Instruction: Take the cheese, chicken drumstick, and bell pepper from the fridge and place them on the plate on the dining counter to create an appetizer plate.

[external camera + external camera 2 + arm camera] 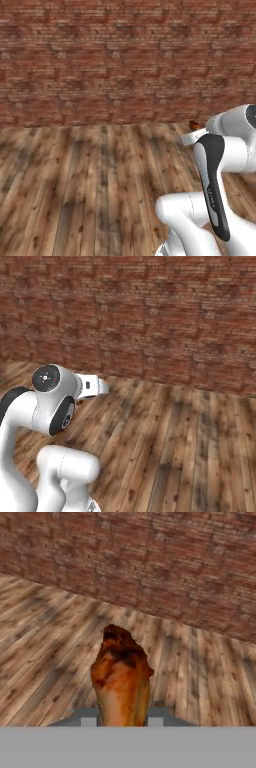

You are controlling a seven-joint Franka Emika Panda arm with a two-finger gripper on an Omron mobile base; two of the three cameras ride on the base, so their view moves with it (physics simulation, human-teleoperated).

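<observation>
My gripper (121,719) is shut on the chicken drumstick (121,679), a brown-orange piece with a dark charred top that stands up between the two dark fingertips (88,720). In the left base view a small brown-orange end of the drumstick (194,124) pokes out above the white hand, which is carried high beside the folded arm. In the right base view the hand (95,387) points away toward the wall. The cheese, bell pepper, fridge, plate and dining counter are out of view.
A red brick wall (125,60) runs across the whole background. A wooden plank floor (90,175) stretches from it toward the base, open on all sides of the arm.
</observation>
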